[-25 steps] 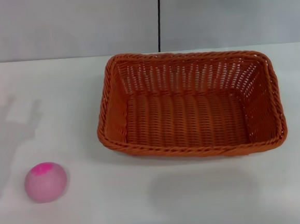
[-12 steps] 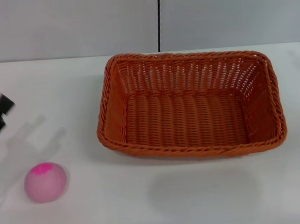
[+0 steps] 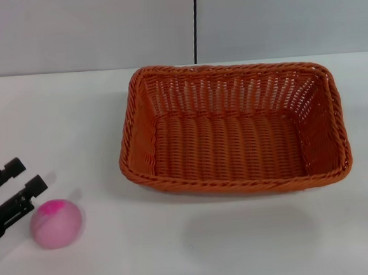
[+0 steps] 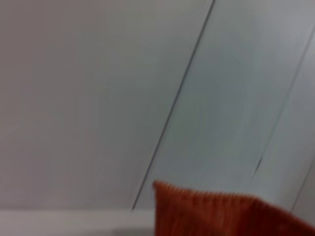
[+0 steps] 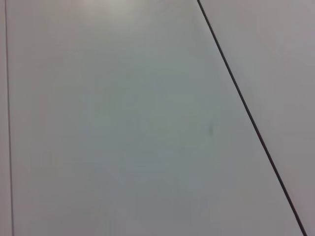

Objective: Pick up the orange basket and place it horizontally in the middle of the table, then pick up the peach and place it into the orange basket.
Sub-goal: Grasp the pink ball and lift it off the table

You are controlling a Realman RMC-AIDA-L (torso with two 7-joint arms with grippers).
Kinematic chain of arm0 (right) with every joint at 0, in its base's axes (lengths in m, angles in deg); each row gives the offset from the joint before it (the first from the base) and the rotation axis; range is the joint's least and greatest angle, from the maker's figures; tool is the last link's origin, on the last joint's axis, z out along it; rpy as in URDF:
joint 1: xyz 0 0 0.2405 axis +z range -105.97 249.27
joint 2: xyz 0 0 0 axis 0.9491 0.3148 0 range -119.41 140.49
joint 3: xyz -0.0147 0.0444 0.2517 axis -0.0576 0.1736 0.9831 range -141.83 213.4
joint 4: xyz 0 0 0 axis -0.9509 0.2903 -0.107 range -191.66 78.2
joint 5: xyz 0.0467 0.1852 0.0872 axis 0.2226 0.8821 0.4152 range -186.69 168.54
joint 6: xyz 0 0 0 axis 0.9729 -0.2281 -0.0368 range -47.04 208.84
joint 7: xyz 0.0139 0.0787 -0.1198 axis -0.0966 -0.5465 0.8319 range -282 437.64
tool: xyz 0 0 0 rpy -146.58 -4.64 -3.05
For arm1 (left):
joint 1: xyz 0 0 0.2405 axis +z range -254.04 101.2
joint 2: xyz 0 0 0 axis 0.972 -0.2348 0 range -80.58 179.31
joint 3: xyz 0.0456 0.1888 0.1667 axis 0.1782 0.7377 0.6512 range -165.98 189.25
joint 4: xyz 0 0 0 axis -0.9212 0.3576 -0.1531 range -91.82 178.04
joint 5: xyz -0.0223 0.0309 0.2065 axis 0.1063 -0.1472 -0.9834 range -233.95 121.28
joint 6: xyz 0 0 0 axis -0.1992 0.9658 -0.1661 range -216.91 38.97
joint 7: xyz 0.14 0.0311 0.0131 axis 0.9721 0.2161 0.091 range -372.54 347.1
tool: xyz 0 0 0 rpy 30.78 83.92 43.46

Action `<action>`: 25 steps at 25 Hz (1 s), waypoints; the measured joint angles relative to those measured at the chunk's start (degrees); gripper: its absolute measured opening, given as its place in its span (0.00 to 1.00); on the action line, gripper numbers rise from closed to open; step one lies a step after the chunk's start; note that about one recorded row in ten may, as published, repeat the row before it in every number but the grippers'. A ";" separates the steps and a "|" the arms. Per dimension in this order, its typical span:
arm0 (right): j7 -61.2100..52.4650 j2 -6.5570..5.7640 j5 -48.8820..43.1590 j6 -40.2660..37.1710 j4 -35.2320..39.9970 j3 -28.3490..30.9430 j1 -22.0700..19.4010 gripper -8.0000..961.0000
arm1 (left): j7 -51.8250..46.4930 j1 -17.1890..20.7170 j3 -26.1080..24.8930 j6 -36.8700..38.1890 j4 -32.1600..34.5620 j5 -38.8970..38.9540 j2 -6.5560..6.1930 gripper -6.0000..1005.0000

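Left pincer (image 3: 20, 177) descended beside peach (image 3: 56, 223).

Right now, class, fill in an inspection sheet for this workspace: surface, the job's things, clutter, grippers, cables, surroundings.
Surface: the table, plain white, with shadows only.
Job's things: the orange basket lies lengthwise across the middle, upright, nothing in it. The peach sits on the table at the robot's near left, apart from the basket.
Clutter: nothing seen.
Grippers: the left gripper, fingers apart, is low beside the peach on its outer side, not gripping it; contact cannot be told. The right gripper is out of view.
Cables: nothing seen.
Surroundings: a pale wall with a dark vertical seam behind the table.
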 joint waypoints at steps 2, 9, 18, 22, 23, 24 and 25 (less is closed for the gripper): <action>-0.04 0.00 0.03 -0.16 -0.06 0.12 0.10 0.56 | 0.00 0.00 0.00 0.00 0.00 0.00 0.00 0.72; 0.14 -0.09 0.04 -0.18 -2.59 0.62 1.54 0.56 | 0.12 -0.36 1.85 5.80 1.03 0.01 0.72 0.72; 0.19 -0.22 0.07 0.19 -3.02 0.76 2.34 0.56 | 0.07 -0.48 4.17 8.14 1.02 -0.06 1.23 0.71; 0.20 -0.23 0.10 0.19 -3.04 0.79 2.42 0.56 | -0.03 -0.48 4.66 8.75 1.03 -0.06 1.35 0.71; 0.20 -0.22 0.11 0.19 -3.04 0.80 2.43 0.56 | -0.07 -0.48 5.01 9.11 1.03 -0.06 1.40 0.71; 0.20 -0.22 0.11 0.19 -3.04 0.80 2.43 0.56 | -0.07 -0.47 5.20 9.22 1.03 -0.06 1.42 0.70; 0.20 -0.23 0.11 0.18 -3.04 0.81 2.44 0.56 | -0.06 -0.45 5.40 9.23 1.03 -0.06 1.44 0.69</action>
